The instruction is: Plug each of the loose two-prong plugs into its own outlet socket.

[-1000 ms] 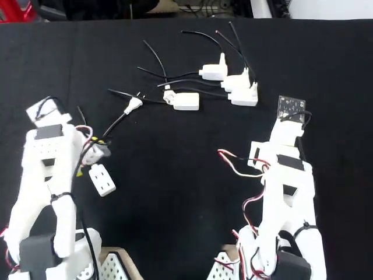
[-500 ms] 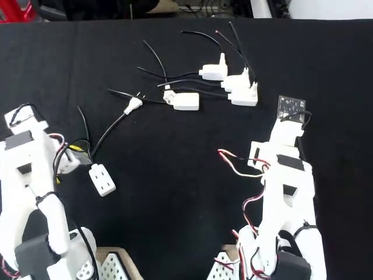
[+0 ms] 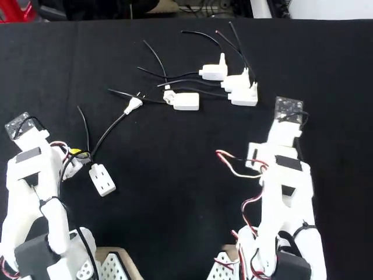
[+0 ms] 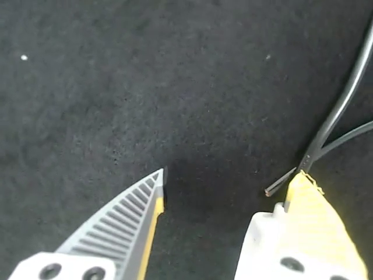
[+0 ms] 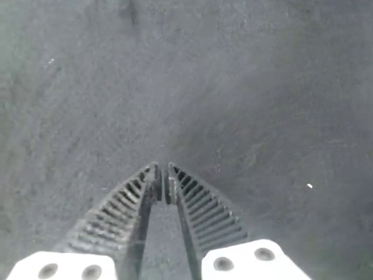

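Cloth [image 3: 175, 192]: black — we see it across most of the frame.
Red object [image 3: 14, 10]: upper left corner, beyond the cloth.
White panel [image 3: 332, 9]: upper right corner.

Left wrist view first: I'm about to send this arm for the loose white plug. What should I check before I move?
1. Left tool open: ok, fingers wide apart.
2. Left tool empty: ok, only black cloth and the end of a thin black cable show between its fingers.
3. Thin black cable clear of the left tool: cannot tell; it runs right up to the yellow-faced finger.
4. White two-prong plug loose: ok, lying on the cloth with its prongs bare.
5. White outlet socket block free: ok, slots up, nothing plugged in.
6. Right tool out of the way: ok, shut over bare cloth.
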`<state>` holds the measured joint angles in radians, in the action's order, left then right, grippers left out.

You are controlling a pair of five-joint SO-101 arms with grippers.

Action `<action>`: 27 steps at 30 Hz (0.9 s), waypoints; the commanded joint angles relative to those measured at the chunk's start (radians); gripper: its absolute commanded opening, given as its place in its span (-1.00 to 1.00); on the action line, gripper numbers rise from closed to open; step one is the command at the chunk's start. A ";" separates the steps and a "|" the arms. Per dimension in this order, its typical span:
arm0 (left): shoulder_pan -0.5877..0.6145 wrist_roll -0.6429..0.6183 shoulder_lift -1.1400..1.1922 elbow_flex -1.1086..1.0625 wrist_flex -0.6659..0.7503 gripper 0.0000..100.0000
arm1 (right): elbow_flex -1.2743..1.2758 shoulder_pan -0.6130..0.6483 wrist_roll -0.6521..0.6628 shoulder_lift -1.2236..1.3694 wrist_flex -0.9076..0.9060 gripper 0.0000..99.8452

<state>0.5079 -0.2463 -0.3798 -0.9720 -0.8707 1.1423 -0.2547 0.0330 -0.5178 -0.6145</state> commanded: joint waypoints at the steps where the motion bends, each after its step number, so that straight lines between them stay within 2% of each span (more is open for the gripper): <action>1: -0.013 -0.100 -0.026 0.058 0.020 -0.35 | -0.004 0.012 0.002 -0.025 0.017 -0.97; 9: -0.124 -0.232 -0.017 0.139 0.026 -0.35 | -0.004 0.012 0.002 -0.025 0.017 -0.97; 12: -0.156 -0.250 -0.017 0.134 0.081 -0.35 | -0.004 0.012 0.002 -0.025 0.017 -0.97; 22: -0.131 -0.269 0.035 0.134 0.181 -0.36 | -0.004 0.012 0.002 -0.027 0.017 -0.97; 27: -0.134 -0.295 0.219 0.280 0.161 -0.53 | -0.004 0.011 0.002 -0.028 0.017 -0.97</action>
<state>0.3652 -0.5255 -0.2631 -0.8493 -0.6958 1.1423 -0.2578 0.0330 -0.5178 -0.6145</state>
